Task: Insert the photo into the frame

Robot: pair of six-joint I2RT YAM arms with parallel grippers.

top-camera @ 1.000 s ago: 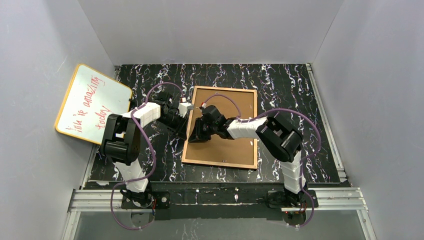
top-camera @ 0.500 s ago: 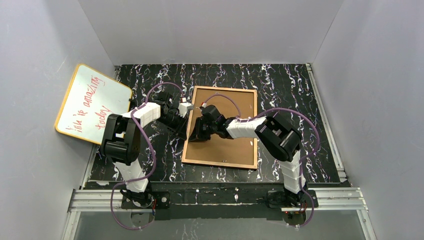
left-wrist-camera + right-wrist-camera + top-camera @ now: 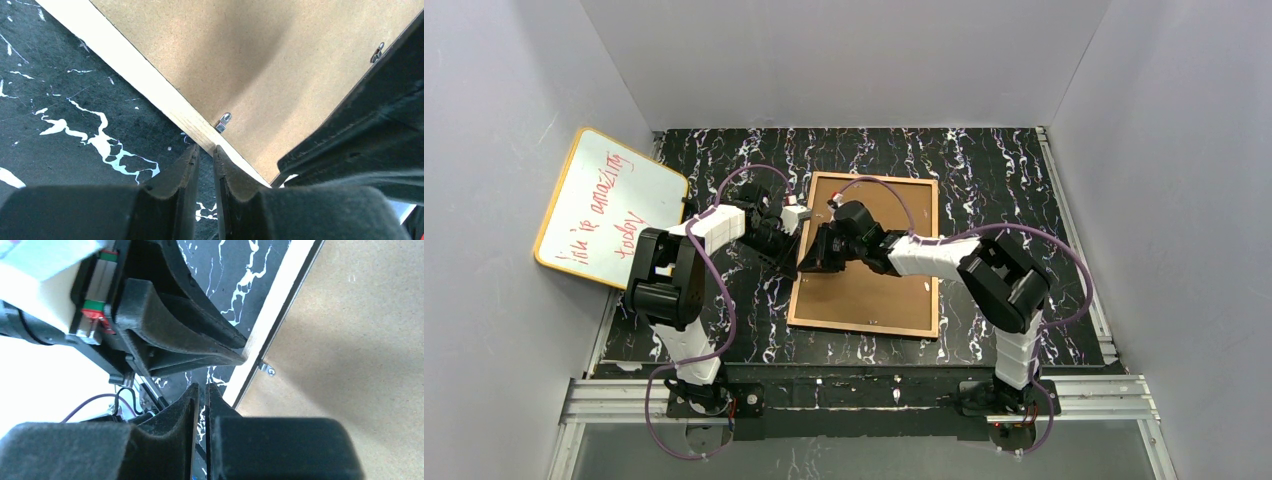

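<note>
left gripper [image 3: 205, 155] and right gripper [image 3: 201, 390], each pressed together and empty, meet at the face-down frame [image 3: 125, 65]'s left rail, probably to nudge its metal tab [image 3: 223, 121].

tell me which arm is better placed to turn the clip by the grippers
Left, likely: the left gripper, shut, sits at the frame rail just short of the clip; the right gripper hangs higher, above the rail.

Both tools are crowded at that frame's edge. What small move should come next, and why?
Probably nudge the left tool against the small metal clip to work it clear of the backing board. The frame lies back-up, the clip reaches over the board, and the tool's shut tips sit right beside it.
</note>
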